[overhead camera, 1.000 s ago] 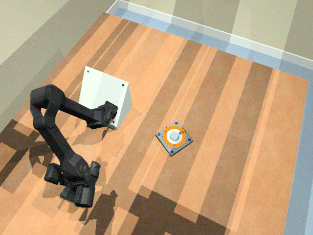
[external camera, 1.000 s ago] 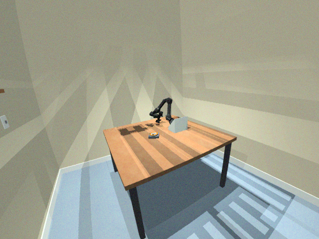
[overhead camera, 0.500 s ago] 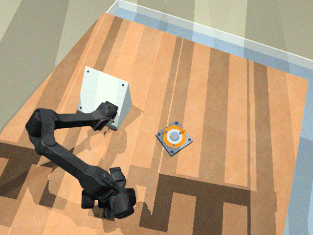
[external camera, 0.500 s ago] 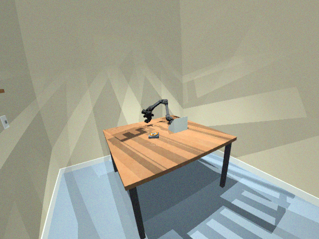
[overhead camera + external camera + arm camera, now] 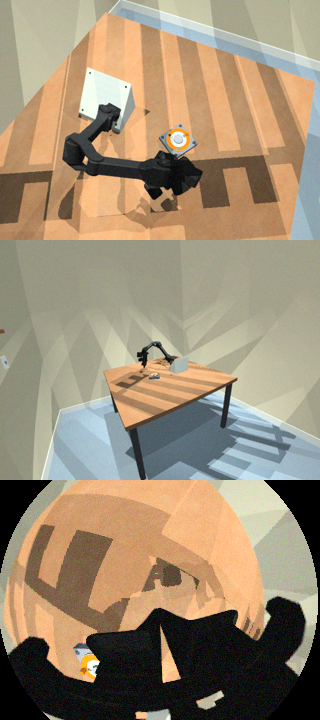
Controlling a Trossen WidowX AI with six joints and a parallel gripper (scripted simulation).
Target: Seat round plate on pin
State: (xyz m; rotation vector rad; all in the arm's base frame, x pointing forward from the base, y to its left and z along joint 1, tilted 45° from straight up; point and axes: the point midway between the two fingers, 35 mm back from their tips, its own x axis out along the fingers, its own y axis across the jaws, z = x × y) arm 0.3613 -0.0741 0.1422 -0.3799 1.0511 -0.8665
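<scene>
Matt wooden table (image 5: 232, 108), grey metal-looking base (image 5: 191, 144).
</scene>
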